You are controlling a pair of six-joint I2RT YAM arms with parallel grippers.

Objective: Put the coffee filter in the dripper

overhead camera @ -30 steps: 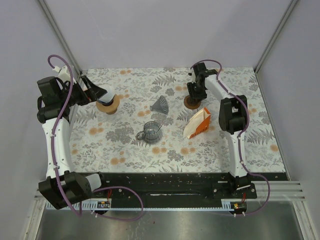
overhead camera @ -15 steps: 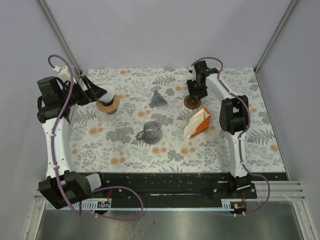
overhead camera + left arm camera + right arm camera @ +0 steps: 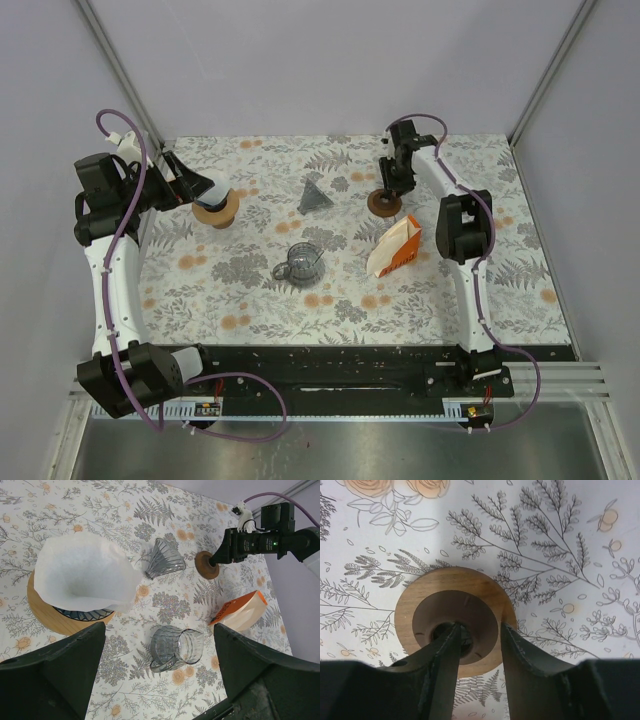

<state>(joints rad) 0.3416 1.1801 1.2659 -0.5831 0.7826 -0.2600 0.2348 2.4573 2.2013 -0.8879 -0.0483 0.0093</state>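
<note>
From above, our left jaws spread wide and empty beside a wooden stand (image 3: 222, 213), beyond and left of the glass jug (image 3: 299, 264); the right jaws meet a wooden ring (image 3: 380, 205) beyond and right of it. Left wrist: the coffee filter (image 3: 82, 575) sits in the dripper (image 3: 82, 614) on that stand. Right wrist: jaws narrow, one finger (image 3: 447, 650) in the ring's hole; whether they grip, we cannot tell.

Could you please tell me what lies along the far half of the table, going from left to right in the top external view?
First the round wooden stand, then the grey ribbed cone lying on its side, then the wooden ring.
</note>
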